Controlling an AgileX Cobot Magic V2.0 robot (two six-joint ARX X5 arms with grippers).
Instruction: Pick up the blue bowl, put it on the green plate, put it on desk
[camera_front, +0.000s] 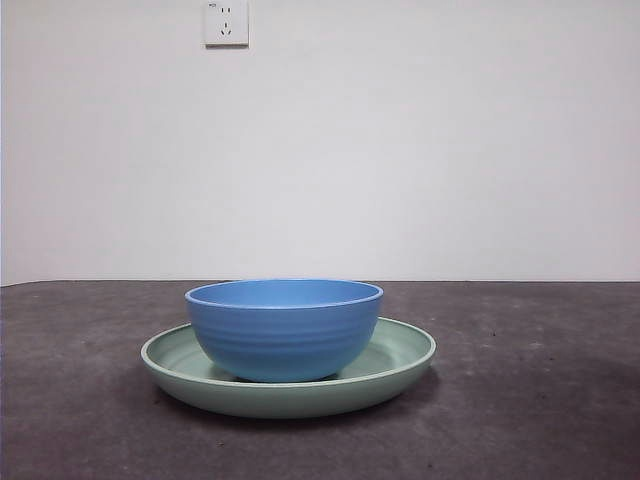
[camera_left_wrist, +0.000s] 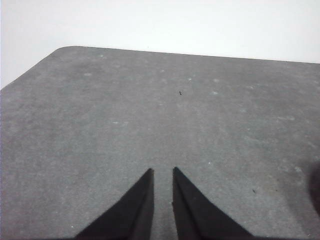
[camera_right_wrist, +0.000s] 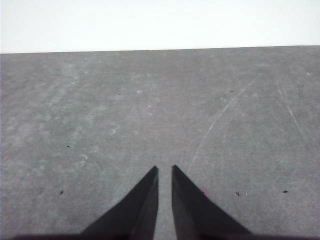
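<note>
The blue bowl (camera_front: 285, 328) stands upright inside the green plate (camera_front: 400, 362), which lies on the desk (camera_front: 540, 400) in the middle of the front view. Neither arm shows in the front view. My left gripper (camera_left_wrist: 163, 172) is shut and empty over bare desk (camera_left_wrist: 150, 110); bowl and plate are out of its view. My right gripper (camera_right_wrist: 165, 169) is shut and empty over bare desk (camera_right_wrist: 150, 100), and shows neither bowl nor plate.
A white wall with a socket (camera_front: 226, 22) stands behind the desk. The desk's far edge and a rounded corner (camera_left_wrist: 65, 49) show in the left wrist view. Thin scratches (camera_right_wrist: 225, 115) mark the desk in the right wrist view.
</note>
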